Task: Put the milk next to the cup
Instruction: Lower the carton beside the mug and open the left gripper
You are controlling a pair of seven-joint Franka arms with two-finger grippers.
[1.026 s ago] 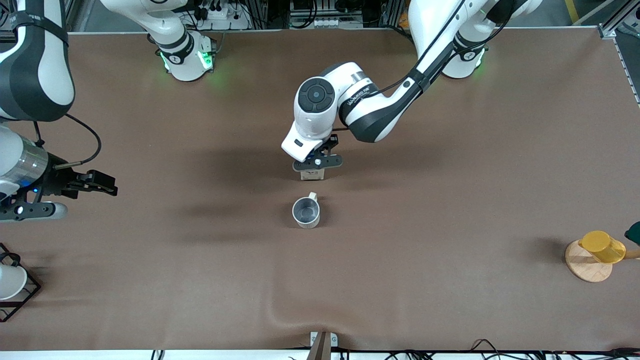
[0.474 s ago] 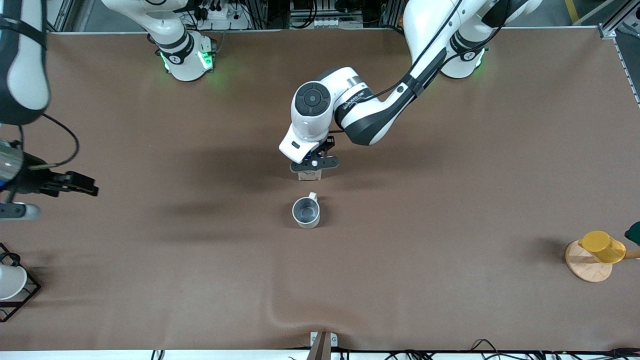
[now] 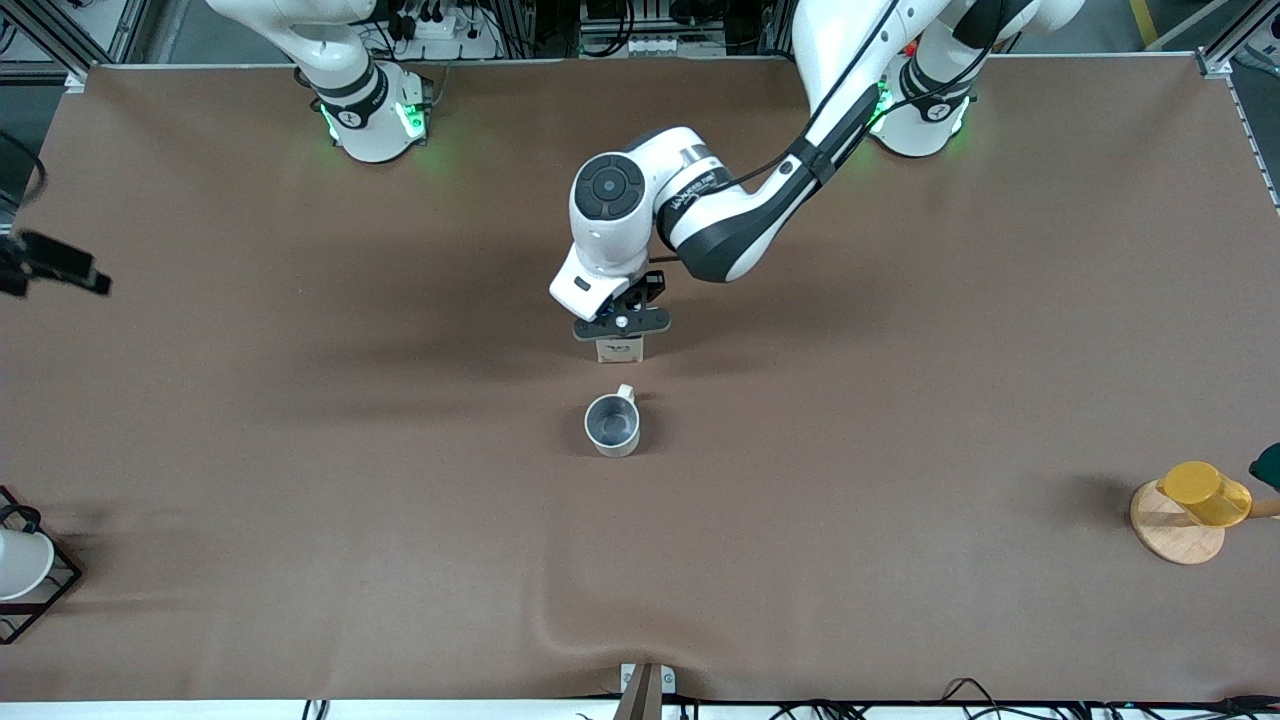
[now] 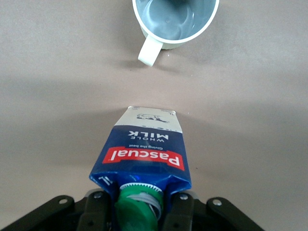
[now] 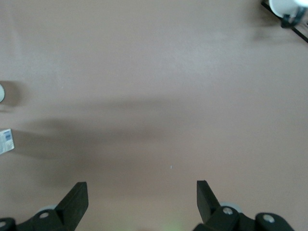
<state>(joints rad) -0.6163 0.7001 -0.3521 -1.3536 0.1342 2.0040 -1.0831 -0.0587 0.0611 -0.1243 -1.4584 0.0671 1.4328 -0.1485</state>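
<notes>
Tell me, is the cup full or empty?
Empty. The left wrist view looks straight into the cup: its bare grey bottom shows, with no liquid in it.

Readable text on the milk carton

On the milk (image 4: 147, 151), the brand "Pascual" is printed in white on the red label band, seen upside down in the left wrist view; "WHOLE MILK" is set in white on the dark blue part just beside that band, with a line of smaller print between them that cannot be read. Lettering is also carried on the left arm's wrist link (image 3: 688, 190) in the front view, but it cannot be made out.
</notes>
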